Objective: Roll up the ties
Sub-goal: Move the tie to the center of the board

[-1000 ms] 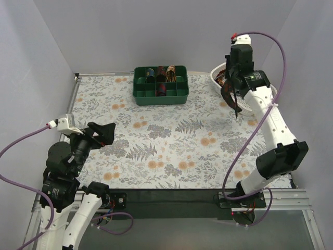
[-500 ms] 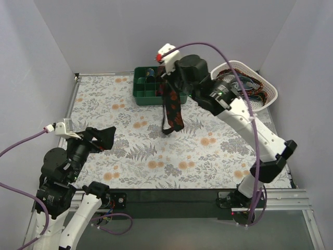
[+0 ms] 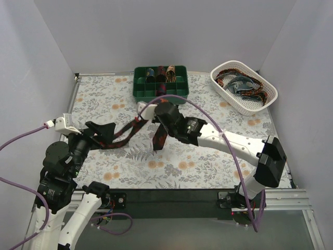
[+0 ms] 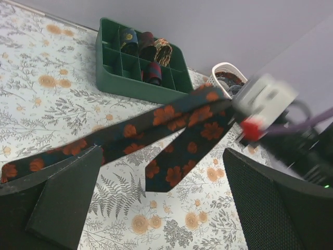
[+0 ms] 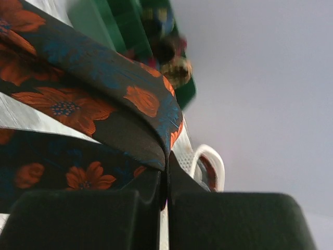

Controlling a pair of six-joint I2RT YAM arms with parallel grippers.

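Above the middle of the floral worktop (image 3: 208, 156), a dark tie (image 3: 130, 133) with orange-red flowers is pinched at a fold by the right jaws, which are closed tight on it. One length is stretched across to the left jaws, which are spread wide and not closed on it; the other length is hung down toward the worktop. Rolled ties (image 3: 160, 73) are seen in a green tray (image 3: 138, 96) at the far edge, loose ties (image 3: 242, 86) in a white basket (image 3: 270, 99) at the far right.
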